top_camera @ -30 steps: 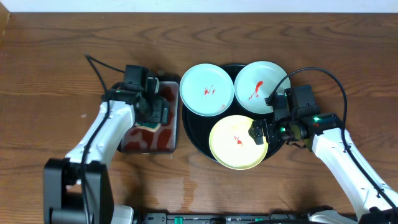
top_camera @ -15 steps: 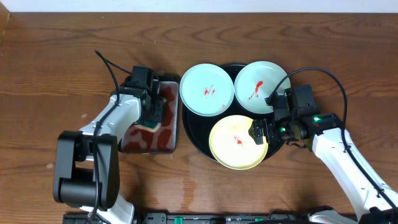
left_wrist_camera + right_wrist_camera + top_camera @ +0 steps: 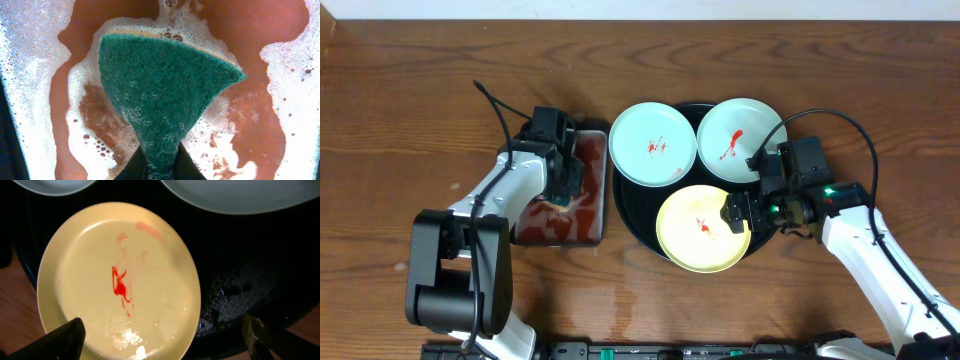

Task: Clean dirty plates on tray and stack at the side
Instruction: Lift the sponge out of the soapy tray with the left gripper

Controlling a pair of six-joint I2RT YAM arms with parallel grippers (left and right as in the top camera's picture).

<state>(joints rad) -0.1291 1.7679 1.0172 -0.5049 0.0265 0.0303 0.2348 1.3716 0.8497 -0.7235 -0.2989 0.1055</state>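
Note:
Three dirty plates lie on the round black tray [image 3: 632,222]: two mint ones [image 3: 653,143] [image 3: 740,140] at the back and a yellow one [image 3: 700,228] in front, each with red smears. My left gripper [image 3: 563,192] is down in the small red-stained tray, shut on a green scouring sponge [image 3: 165,85]. The sponge is pinched to a narrow neck between the fingers [image 3: 187,164]. My right gripper [image 3: 165,337] hangs open over the yellow plate [image 3: 120,275], one finger at its right rim and the other over the wet black tray [image 3: 235,290].
The small rectangular tray [image 3: 545,228] left of the black tray holds reddish water and white foam [image 3: 30,75]. Wooden tabletop [image 3: 410,120] lies all around. A black cable [image 3: 488,105] loops behind the left arm.
The left gripper's jaws have come together on the sponge, squeezing it into a wedge. The right arm and the plates have not moved.

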